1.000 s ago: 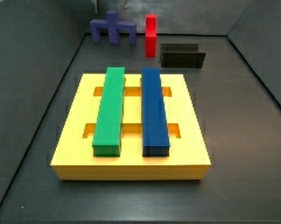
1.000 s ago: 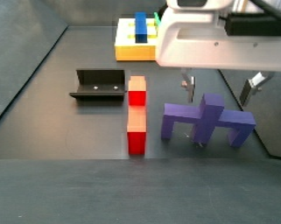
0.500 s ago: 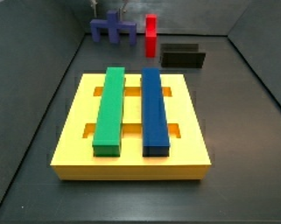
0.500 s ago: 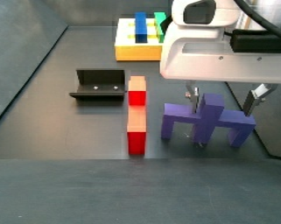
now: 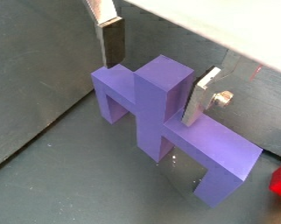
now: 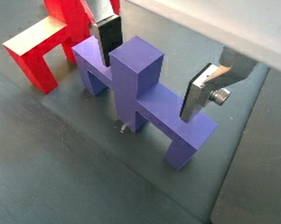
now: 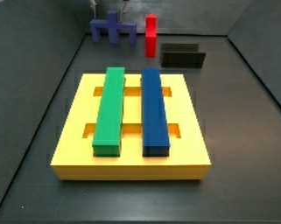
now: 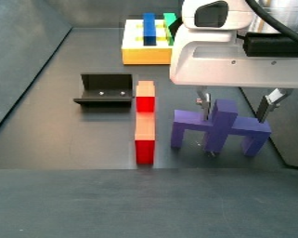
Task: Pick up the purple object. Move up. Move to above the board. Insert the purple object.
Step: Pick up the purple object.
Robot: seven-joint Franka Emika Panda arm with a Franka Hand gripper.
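My gripper (image 5: pixel 154 63) hangs released, fingers (image 6: pixel 108 32) straddling the purple object (image 5: pixel 166 118); its central stub looks rigid, light, smooth, so I'd pinch there.

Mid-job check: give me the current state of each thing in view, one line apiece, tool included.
Tool: open, fingers either side of the purple object's top stub, not closed on it.
Purple object: standing on the floor, not lifted.
Board: flat on the floor, holding two bars.
Green bar: seated lengthwise in the board.
Dark-blue bar: seated beside the green bar.
Red block: on the floor beside the purple object.
Fixture: on the floor, nothing in it.
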